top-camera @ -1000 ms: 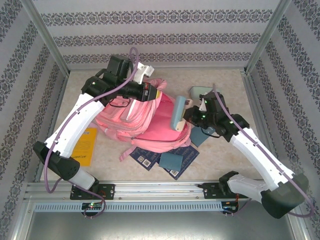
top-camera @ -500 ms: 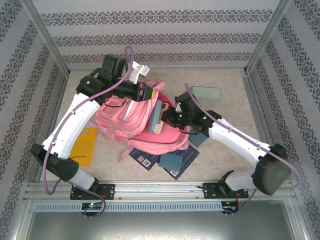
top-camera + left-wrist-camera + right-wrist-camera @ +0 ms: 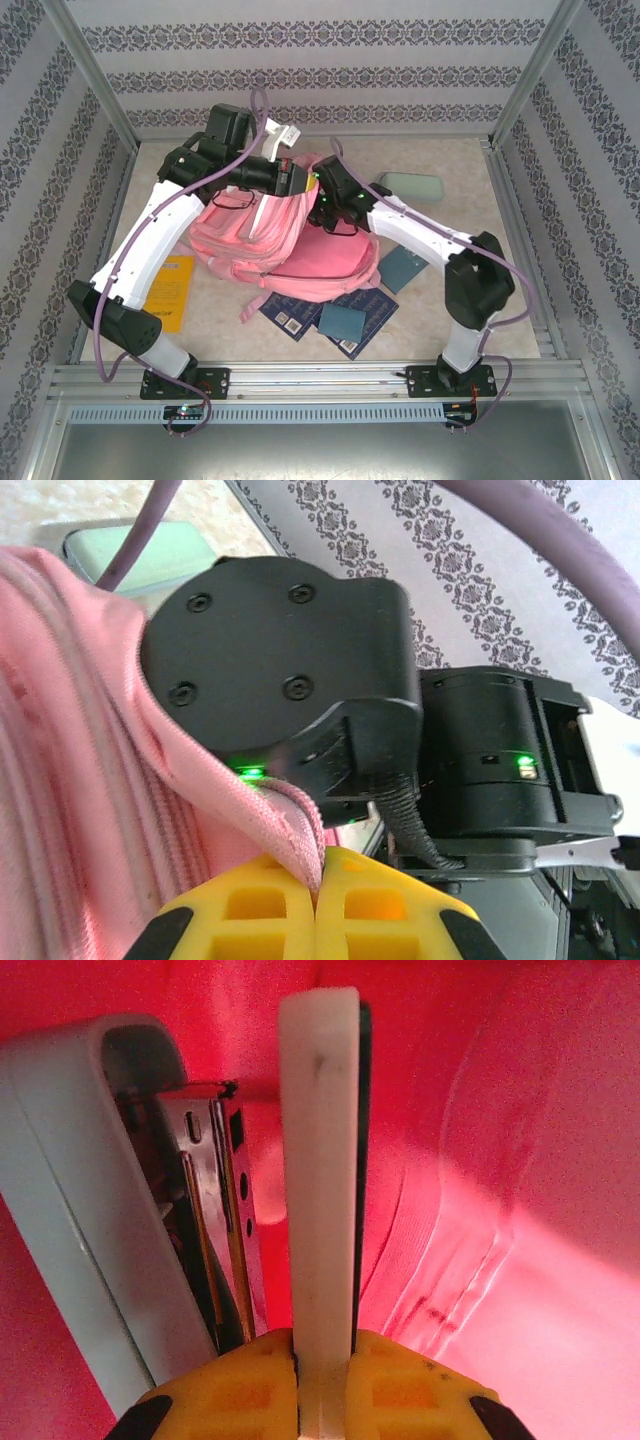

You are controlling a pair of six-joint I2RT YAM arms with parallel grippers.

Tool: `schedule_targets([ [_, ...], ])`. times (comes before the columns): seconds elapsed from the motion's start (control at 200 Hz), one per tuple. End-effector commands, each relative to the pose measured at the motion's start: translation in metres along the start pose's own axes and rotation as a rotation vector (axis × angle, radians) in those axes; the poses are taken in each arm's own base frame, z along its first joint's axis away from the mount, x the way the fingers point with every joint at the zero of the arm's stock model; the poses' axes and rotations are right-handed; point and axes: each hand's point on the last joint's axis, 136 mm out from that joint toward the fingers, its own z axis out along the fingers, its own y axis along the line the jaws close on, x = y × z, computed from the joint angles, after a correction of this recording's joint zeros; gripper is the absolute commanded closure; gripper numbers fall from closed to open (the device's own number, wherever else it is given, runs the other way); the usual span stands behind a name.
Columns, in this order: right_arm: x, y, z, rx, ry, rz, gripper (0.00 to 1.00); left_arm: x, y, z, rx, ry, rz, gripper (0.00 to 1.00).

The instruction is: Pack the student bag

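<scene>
Student bag (image 3: 300, 255) lies pink, slumped; left gripper (image 3: 318, 878) pinches its rim, right gripper (image 3: 325, 1360) clamps stapler (image 3: 60, 1180).

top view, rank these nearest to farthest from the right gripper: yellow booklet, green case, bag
From the right gripper, top view:
1. bag: the gripper, shut on a stapler, reaches into its opening.
2. green case: on the table to the gripper's right, toward the far side.
3. yellow booklet: near left, on the other side of the bag.
</scene>
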Motion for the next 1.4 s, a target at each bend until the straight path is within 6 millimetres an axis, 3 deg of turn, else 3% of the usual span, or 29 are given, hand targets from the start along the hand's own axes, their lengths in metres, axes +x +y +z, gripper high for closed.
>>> schedule_targets([
  [0.0, -0.012, 0.004, 0.028, 0.019, -0.088, 0.108, 1.0, -0.03, -0.051, -0.016, 0.177, -0.101, 0.14, 1.0],
  [0.115, -0.029, 0.021, 0.04, -0.005, -0.223, 0.098, 0.94, -0.031, -0.054, -0.015, 0.202, -0.099, 0.143, 1.0],
  [0.235, -0.03, 0.044, 0.061, -0.071, -0.18, 0.084, 0.55, -0.032, -0.053, -0.015, 0.204, -0.099, 0.147, 1.0],
  [0.315, -0.025, 0.058, 0.06, -0.106, -0.154, 0.022, 0.43, -0.034, -0.047, -0.015, 0.19, -0.105, 0.138, 1.0],
  [0.475, -0.017, 0.062, 0.043, -0.179, -0.148, -0.056, 0.29, -0.041, -0.035, -0.018, 0.178, -0.132, 0.115, 1.0],
  [0.595, -0.014, 0.066, 0.018, -0.246, -0.151, -0.131, 0.3, -0.046, -0.024, -0.022, 0.158, -0.157, 0.102, 1.0],
  [0.749, -0.029, 0.042, -0.024, -0.226, -0.221, -0.213, 0.35, -0.049, -0.006, -0.018, 0.1, -0.158, 0.085, 1.0],
  [0.899, -0.042, 0.021, -0.058, -0.217, -0.224, -0.296, 0.37, -0.043, 0.011, 0.0, 0.095, -0.148, 0.027, 1.0],
  [1.039, -0.069, -0.016, -0.089, -0.146, -0.295, -0.294, 0.39, -0.023, 0.029, 0.023, 0.069, -0.103, -0.02, 1.0],
  [1.139, -0.085, -0.023, -0.103, -0.19, -0.264, -0.303, 0.4, -0.006, 0.04, 0.039, 0.065, -0.073, -0.049, 1.0],
  [1.219, -0.109, -0.04, -0.109, -0.128, -0.276, -0.298, 0.4, 0.006, 0.048, 0.052, 0.069, -0.052, -0.066, 1.0],
  [1.284, -0.14, -0.066, -0.115, -0.026, -0.33, -0.263, 0.4, 0.014, 0.053, 0.062, 0.082, -0.04, -0.079, 1.0],
  [1.394, -0.193, -0.101, -0.108, 0.104, -0.356, -0.216, 0.39, 0.024, 0.057, 0.075, 0.113, -0.031, -0.101, 1.0],
])
